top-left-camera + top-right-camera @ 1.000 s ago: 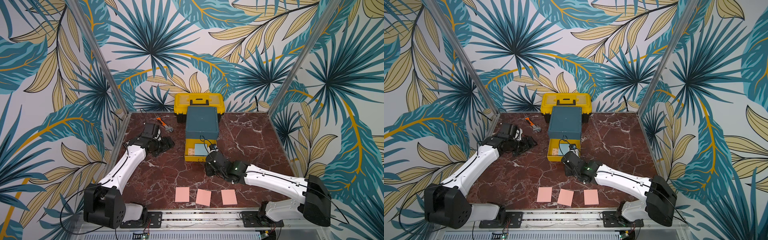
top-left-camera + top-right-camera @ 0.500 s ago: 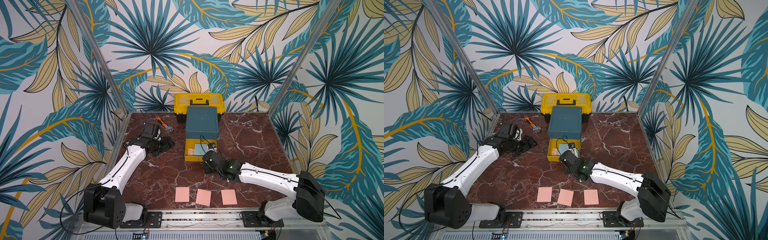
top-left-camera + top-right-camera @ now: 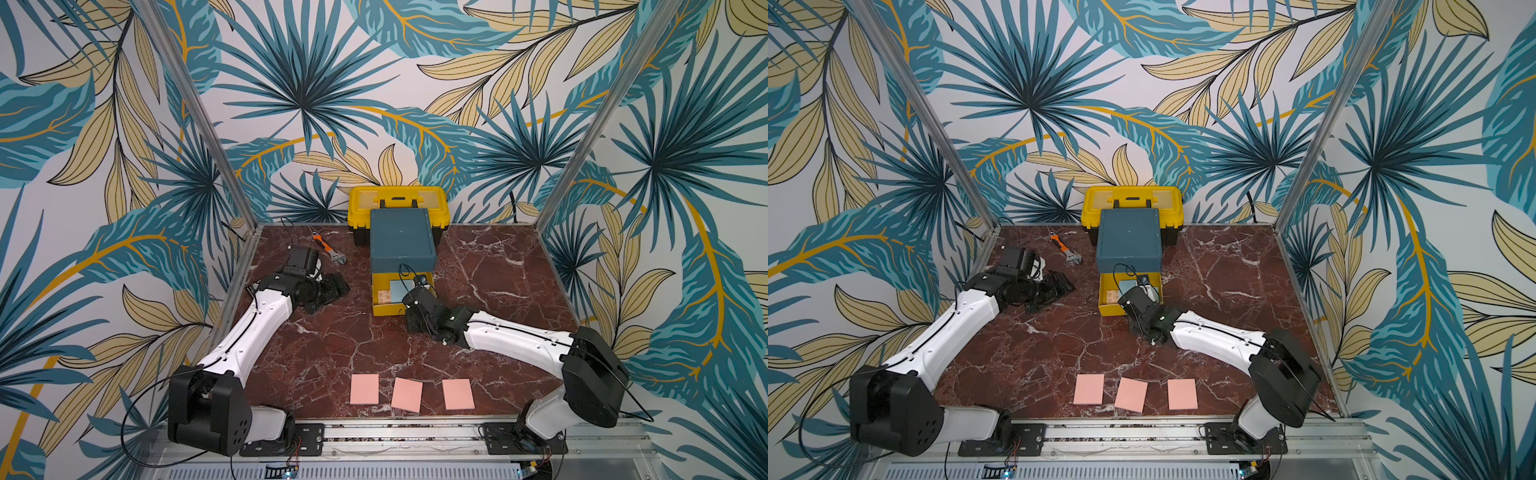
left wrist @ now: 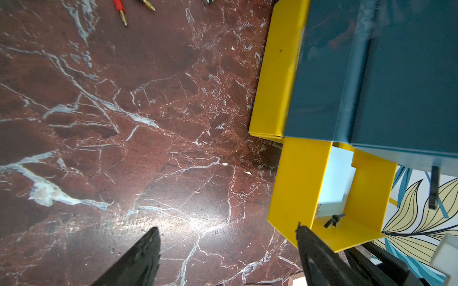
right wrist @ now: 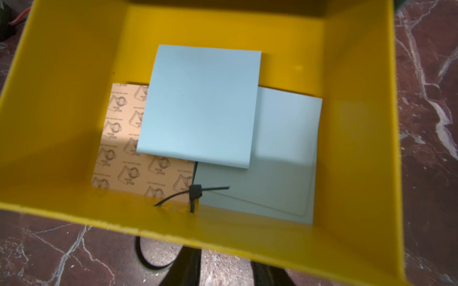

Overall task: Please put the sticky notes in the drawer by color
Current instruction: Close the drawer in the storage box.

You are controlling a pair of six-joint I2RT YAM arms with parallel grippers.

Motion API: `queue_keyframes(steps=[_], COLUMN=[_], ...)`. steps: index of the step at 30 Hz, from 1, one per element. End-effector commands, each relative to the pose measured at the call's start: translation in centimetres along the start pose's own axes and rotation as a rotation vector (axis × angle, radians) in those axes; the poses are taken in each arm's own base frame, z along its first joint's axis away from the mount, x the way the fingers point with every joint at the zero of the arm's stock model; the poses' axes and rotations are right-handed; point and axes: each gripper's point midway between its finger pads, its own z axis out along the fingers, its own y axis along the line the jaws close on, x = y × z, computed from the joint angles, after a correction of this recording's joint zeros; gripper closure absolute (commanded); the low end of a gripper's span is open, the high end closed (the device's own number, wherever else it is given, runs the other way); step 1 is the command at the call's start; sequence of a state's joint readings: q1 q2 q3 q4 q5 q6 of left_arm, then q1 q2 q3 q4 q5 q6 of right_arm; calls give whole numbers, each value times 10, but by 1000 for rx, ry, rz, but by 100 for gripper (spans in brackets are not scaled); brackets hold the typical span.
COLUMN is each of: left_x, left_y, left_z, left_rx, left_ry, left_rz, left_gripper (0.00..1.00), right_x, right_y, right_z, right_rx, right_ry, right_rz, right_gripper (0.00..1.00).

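Note:
The drawer (image 3: pixel 402 237) is a teal cabinet; its lowest yellow tray (image 3: pixel 382 309) (image 5: pixel 74 123) is pulled out. Light blue sticky notes (image 5: pixel 200 106) (image 3: pixel 400 286) lie overlapped in it, the top one partly over a tan printed sheet (image 5: pixel 124 153). Three salmon pink sticky notes (image 3: pixel 364 389) (image 3: pixel 1088 389) lie in a row near the table's front edge. My right gripper (image 3: pixel 409 309) (image 5: pixel 225 271) sits low against the tray's front wall, slightly open, marble showing between its fingers; the black loop pull (image 5: pixel 146 257) hangs beside one finger. My left gripper (image 3: pixel 340 286) (image 4: pixel 226 227) rests open and empty, left of the cabinet.
A yellow toolbox (image 3: pixel 398 203) with a black handle stands behind the cabinet against the back wall. An orange-handled wrench (image 3: pixel 330 251) lies at the back left. Red and black probe tips (image 4: pixel 121 14) lie on the marble beyond my left gripper. Metal frame posts bound both sides.
My right gripper has pushed the tray slightly back and its jaws have parted a little. The left arm has not moved.

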State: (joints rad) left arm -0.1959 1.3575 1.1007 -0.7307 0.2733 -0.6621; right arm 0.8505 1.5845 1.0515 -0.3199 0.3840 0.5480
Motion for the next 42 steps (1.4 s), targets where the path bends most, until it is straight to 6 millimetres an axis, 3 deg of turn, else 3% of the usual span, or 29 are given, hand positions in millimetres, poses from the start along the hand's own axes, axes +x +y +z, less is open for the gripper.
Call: queue_keyframes(steps=[1, 8, 27, 42], left_x=[-6, -6, -4, -4], left_y=[-9, -9, -7, -7], left_z=[-5, -5, 3, 12], left_rx=[14, 17, 19, 23], left_ry=[-11, -11, 4, 24], left_rz=[18, 22, 8, 7], left_gripper=[12, 12, 12, 12], right_x=[-28, -45, -72, -75], right_y=[19, 28, -2, -24], right_z=[2, -2, 20, 43], right_rx=[-64, -95, 112, 233], right_ry=[-75, -125, -303, -426], right_rz=[17, 48, 36, 67], right_gripper=[65, 65, 65, 64])
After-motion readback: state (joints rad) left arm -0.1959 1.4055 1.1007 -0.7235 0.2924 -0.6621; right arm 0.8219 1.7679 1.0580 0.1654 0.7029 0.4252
